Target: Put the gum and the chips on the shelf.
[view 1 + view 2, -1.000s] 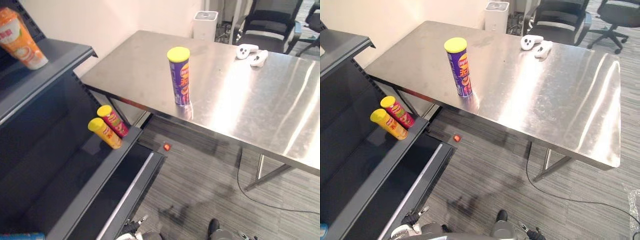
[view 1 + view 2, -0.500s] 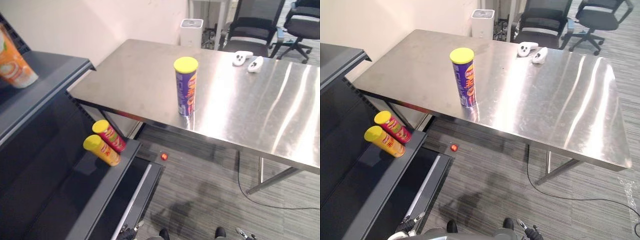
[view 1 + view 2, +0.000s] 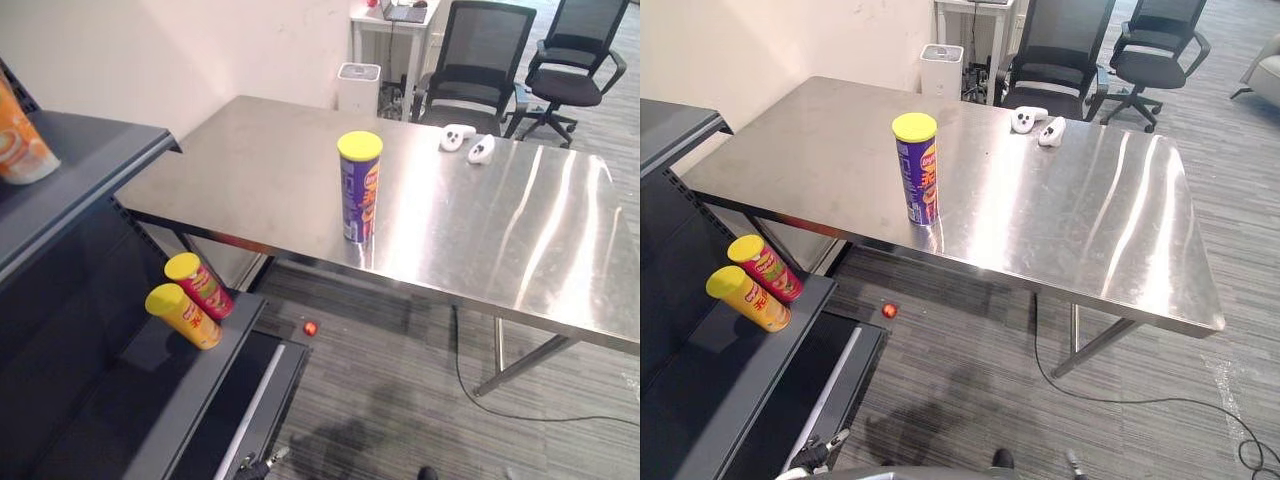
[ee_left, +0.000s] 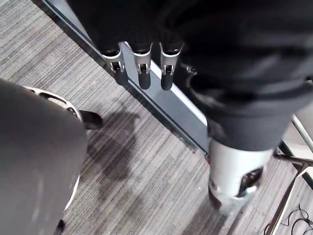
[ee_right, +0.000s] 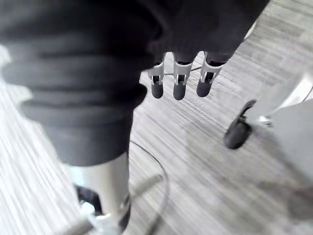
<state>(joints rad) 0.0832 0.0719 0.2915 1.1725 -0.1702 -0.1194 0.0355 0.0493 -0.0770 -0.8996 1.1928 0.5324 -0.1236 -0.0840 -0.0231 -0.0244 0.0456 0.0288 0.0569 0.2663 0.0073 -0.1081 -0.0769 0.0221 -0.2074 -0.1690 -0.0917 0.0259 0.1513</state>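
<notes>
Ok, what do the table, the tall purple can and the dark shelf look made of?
Table: looks like brushed stainless steel, going by its streaky bright reflections. Purple can: probably a glossy printed cardboard tube with a yellow, plastic-looking lid; the look leaves it open. Shelf: likely painted metal, matt dark grey, with thin boards.

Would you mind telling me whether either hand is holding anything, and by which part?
Nothing is held: the left hand and right hand hang open above the floor.
</notes>
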